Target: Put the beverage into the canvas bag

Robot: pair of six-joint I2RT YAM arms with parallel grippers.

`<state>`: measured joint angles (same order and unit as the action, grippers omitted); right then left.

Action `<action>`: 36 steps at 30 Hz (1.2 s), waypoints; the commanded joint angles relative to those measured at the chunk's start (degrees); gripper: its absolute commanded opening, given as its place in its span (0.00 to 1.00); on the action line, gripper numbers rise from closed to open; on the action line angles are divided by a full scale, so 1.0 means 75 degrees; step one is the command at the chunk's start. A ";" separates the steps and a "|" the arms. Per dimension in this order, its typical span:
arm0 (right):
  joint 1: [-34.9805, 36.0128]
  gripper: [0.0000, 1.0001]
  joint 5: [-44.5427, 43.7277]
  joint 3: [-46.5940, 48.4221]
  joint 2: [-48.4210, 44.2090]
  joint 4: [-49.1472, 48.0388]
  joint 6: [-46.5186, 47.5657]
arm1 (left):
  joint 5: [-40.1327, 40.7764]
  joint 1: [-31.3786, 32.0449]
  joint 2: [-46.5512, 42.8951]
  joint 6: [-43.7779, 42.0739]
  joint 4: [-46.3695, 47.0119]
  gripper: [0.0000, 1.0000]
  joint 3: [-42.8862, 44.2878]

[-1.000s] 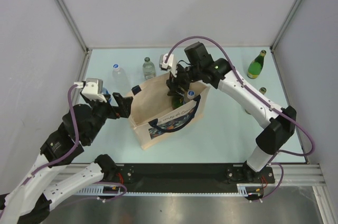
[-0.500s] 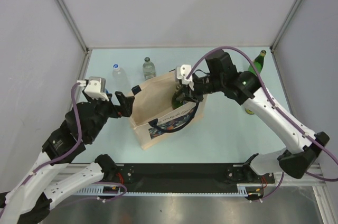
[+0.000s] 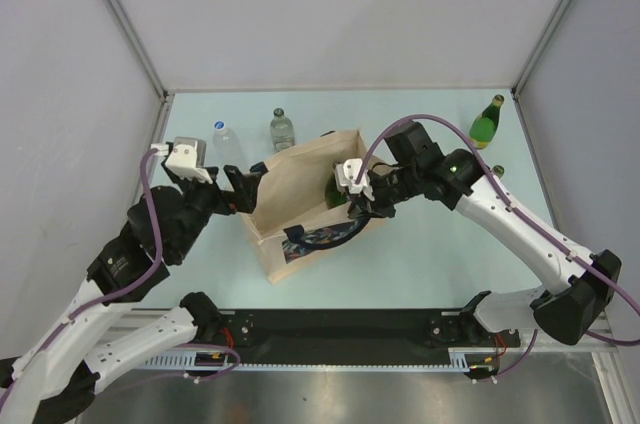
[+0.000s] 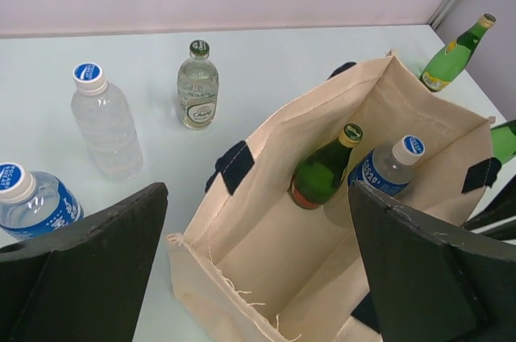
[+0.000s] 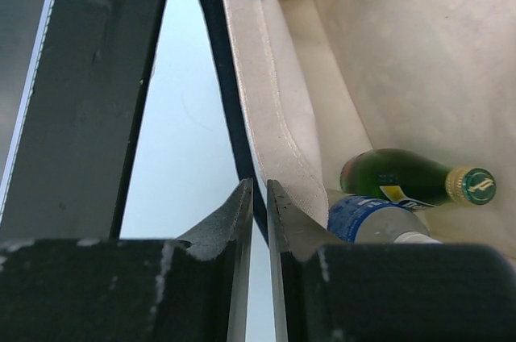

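Canvas bag (image 3: pixel 290 194) rim between right jaws.

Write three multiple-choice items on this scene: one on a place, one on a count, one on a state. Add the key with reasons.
1. Where is the clear glass bottle relative to the canvas bag?
A. Inside it.
B. Standing on the table beyond it.
C. Balanced on its rim.

2. How many bottles are inside the canvas bag?
A. None.
B. Four.
C. Two.

3. What state is the left gripper in?
A. Wide open.
B. Shut on a bottle.
C. Shut on a handle.

Key:
1 B: it stands upright on the table, apart from the bag.
2 C: a green bottle and a blue-capped water bottle are in it.
3 A: the left wrist view shows its jaws far apart.
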<state>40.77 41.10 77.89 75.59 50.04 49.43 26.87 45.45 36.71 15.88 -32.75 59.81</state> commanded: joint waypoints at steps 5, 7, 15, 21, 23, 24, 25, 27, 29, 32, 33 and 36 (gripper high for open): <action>-0.0034 0.17 0.0203 -0.0014 -0.0188 0.0629 0.0617 | 0.0728 -0.0048 0.0518 -0.1038 0.1284 1.00 0.0497; -0.0046 0.20 0.0192 0.0161 -0.0142 0.0535 0.0535 | 0.0730 -0.0235 0.0694 -0.1272 0.1576 1.00 0.0579; -0.0081 0.24 0.0321 0.0584 0.0304 0.0090 0.0172 | -0.3077 -0.3680 0.2740 0.0014 0.2245 1.00 0.1350; -0.0186 0.25 0.0297 0.0361 0.0350 -0.0250 -0.0110 | -0.4449 -0.4103 0.5204 0.0040 0.1278 0.98 0.3433; -0.0245 0.25 0.0344 0.0396 0.0455 -0.0227 -0.0215 | -0.4614 -0.4126 0.6049 -0.0054 0.0865 0.97 0.3976; -0.0268 0.25 0.0402 0.0419 0.0479 -0.0204 -0.0239 | -0.4742 -0.4127 0.6271 -0.0078 0.0666 0.97 0.4291; -0.0350 0.25 0.0449 0.0397 0.0503 -0.0169 -0.0251 | -0.4801 -0.4127 0.6540 -0.0055 0.0652 0.96 0.4353; -0.0409 0.25 0.0520 0.0129 0.0445 -0.0180 -0.0181 | -0.4883 -0.4127 0.6835 0.0015 0.0687 0.95 0.4446; -0.0502 0.25 0.0485 -0.0118 0.0363 -0.0366 -0.0204 | -0.4896 -0.4127 0.7290 0.0004 0.0652 0.93 0.4575; -0.0620 0.25 0.0566 -0.0400 0.0234 -0.0531 -0.0309 | -0.4755 -0.4127 0.7853 -0.0112 0.0512 0.93 0.4938; -0.0632 0.25 0.0578 -0.0435 0.0222 -0.0497 -0.0275 | -0.4720 -0.4127 0.8018 -0.0148 0.0430 0.92 0.5160; -0.0690 0.25 0.0578 -0.0599 0.0198 -0.0520 -0.0239 | -0.4661 -0.4115 0.8592 -0.0289 0.0255 0.89 0.5617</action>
<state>36.40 44.86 74.50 78.70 47.18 48.01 -7.66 14.92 97.27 14.94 -29.19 95.85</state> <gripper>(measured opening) 0.250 0.907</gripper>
